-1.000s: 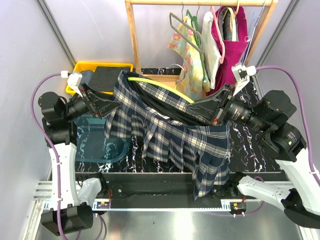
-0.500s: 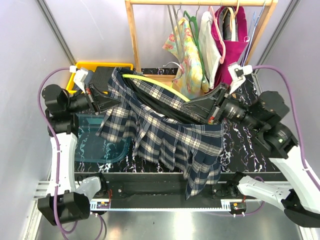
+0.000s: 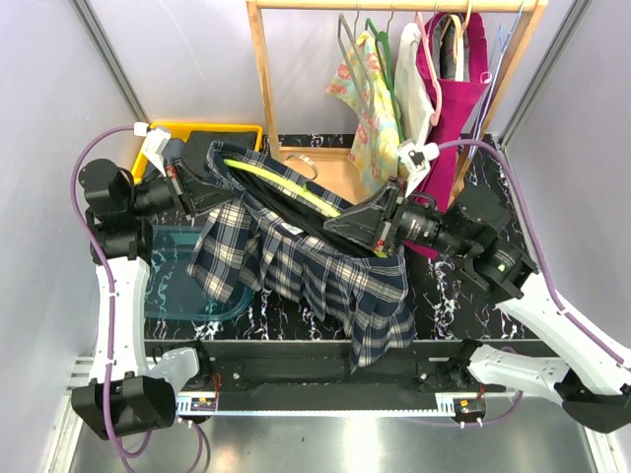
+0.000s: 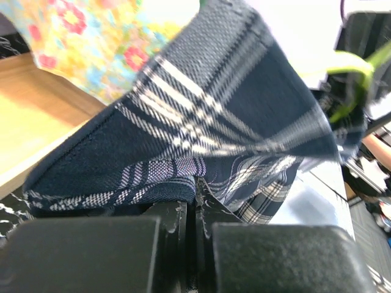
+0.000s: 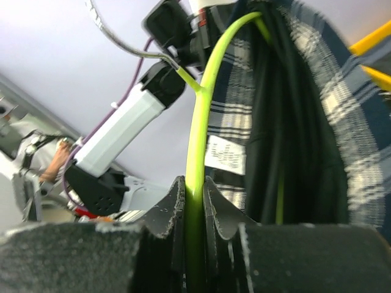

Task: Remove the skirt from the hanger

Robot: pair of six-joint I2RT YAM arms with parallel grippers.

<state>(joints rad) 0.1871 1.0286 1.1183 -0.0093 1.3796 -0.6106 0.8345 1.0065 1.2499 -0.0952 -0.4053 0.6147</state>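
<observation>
Overhead, skirt point(image 3: 306, 266) sagging, right wrist, hanger point(image 5: 197, 140) pinched

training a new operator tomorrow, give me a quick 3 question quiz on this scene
1. True or false: the right gripper is shut on the yellow-green hanger.
2. What does the left gripper pinch? A: the skirt. B: the hanger. C: nothing.
3. Short answer: is the skirt off the hanger yet?

Key: 1 true; 2 A; 3 no, the hanger runs inside the waistband.
</observation>
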